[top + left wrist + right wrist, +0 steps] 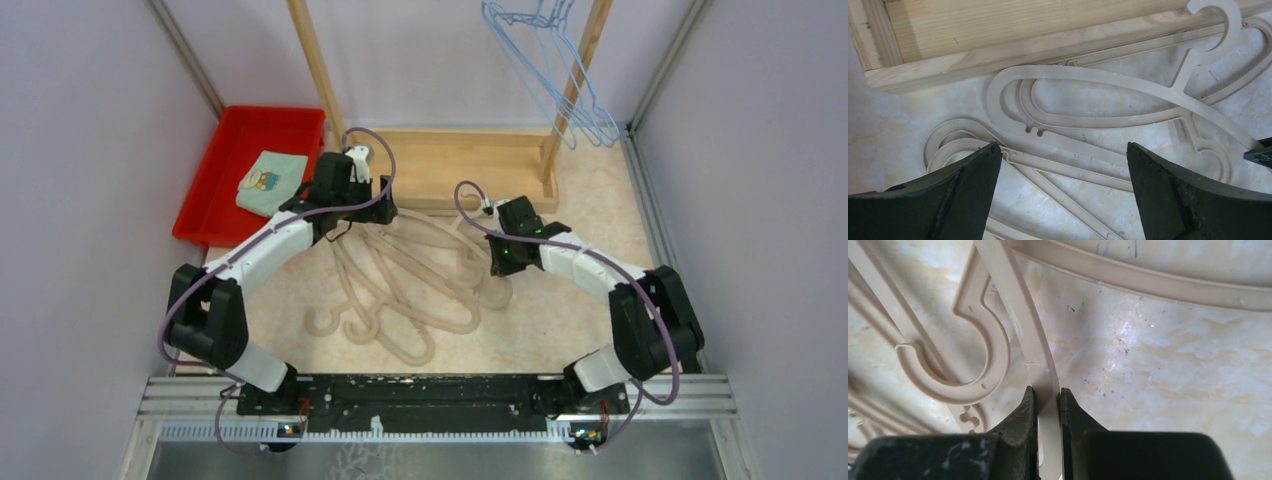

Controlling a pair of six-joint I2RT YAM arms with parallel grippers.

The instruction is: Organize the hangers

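Note:
Several beige hangers [415,290] lie tangled on the table between the arms. Several light-blue wire hangers [560,80] hang from the wooden rack's top right. My left gripper [1063,150] is open above the far left end of the beige pile [1088,95], by the rack's base; in the top view it sits at the pile's far left [375,205]. My right gripper [1048,392] is shut on the flat arm of a beige hanger [1013,295], whose hook [983,365] curls to its left. In the top view it sits at the pile's right side [500,262].
The wooden rack's base [460,160] lies at the back middle, its posts [315,70] rising on either side. A red tray [225,170] with a folded green cloth [270,182] sits at the back left. Grey walls close in both sides.

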